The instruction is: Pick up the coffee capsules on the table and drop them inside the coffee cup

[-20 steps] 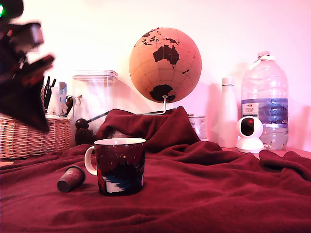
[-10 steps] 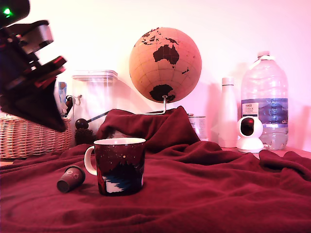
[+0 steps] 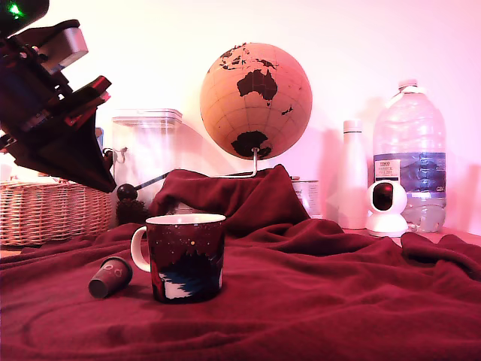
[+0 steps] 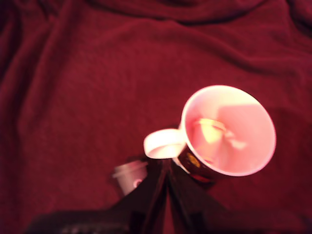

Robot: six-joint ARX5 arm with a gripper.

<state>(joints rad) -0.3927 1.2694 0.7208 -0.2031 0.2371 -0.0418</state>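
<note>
Moving in from the exterior view's left, the dark end effector [image 3: 105, 180] now hangs higher and closer to the speckled dark mug with a white handle [image 3: 185, 257]. Its two fingers sit pressed together, holding nothing. The small dark brown capsule [image 3: 110, 277] lies tipped on the red blanket surface [image 3: 338, 301], just beside the handle. Picking up has not started yet.

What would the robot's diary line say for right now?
gripper: shut, empty, high up | capsule: lying on blanket, beside mug handle | mug: upright, no capsule inside | step: not picked yet
</note>
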